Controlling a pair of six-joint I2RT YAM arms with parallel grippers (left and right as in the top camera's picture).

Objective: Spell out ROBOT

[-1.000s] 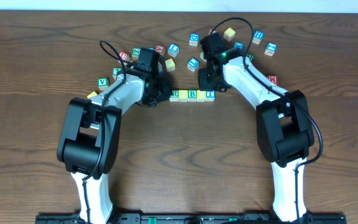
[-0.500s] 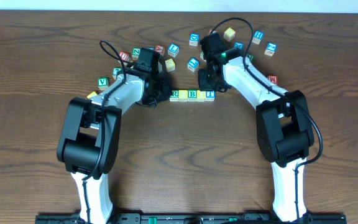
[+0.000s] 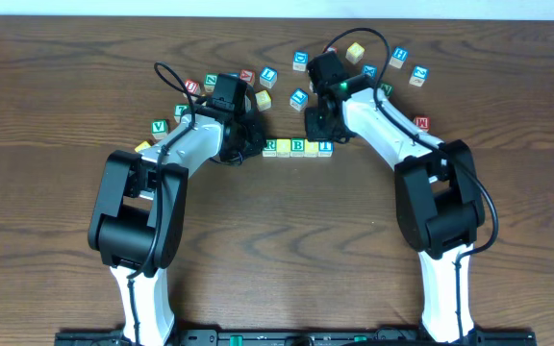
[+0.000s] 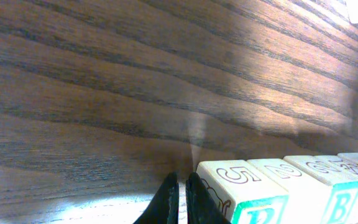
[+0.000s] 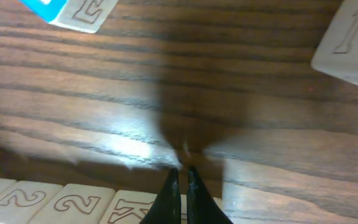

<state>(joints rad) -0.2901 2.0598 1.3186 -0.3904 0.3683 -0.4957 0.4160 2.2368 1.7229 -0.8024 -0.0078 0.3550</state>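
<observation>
Squaring up the row looks like the step in hand. The five wooden cubes sit in a touching line at the centre of the overhead frame: green-framed R cube (image 3: 270,146), yellow-topped cube (image 3: 284,146), green-framed B cube (image 3: 298,146), second yellow-topped cube (image 3: 312,146), blue-framed T cube (image 3: 326,146), all on the dark wood-grain table (image 3: 354,240). The left gripper (image 4: 180,198) has its jaws pressed together on nothing, tips low and just beside the R end. The right gripper (image 5: 181,186) is likewise closed and empty, near the T end; we can't tell if it touches. We'd use the closed tips as pushers only: slow, low, square to the cube faces, one end at a time so the line doesn't buckle. We can't read the yellow tops, so we'd verify the O faces. We'd also avoid the loose blue-lettered cube (image 3: 299,97) above the row.
</observation>
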